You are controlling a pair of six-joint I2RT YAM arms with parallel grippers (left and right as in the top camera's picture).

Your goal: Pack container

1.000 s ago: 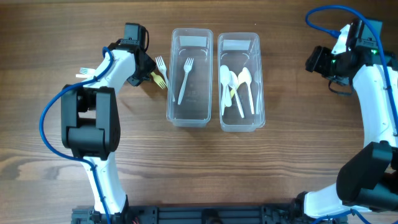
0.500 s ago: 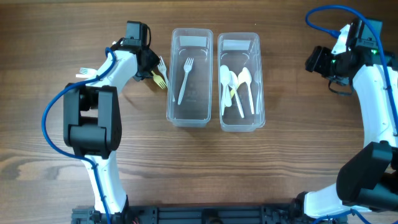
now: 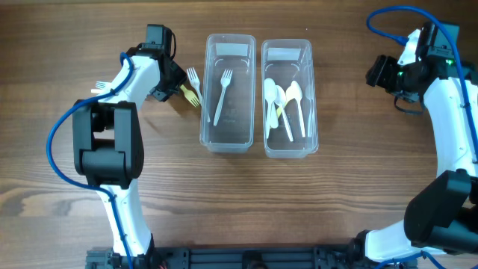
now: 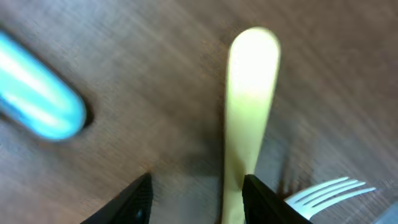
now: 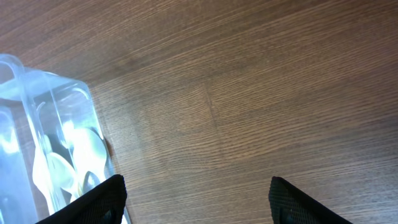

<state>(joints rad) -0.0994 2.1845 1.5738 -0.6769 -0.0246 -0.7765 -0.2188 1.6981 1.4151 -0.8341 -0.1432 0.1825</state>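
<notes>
Yellow fork (image 3: 191,95) lies diagonally, tines apparently lower-right.

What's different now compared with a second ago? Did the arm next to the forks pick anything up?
Only the left gripper moved: it edged slightly toward the containers, then back. It is open around the yellow fork handle and has grasped nothing. The yellow fork, the white fork beside it, both containers with their cutlery, and the right gripper stayed as they were.
</notes>
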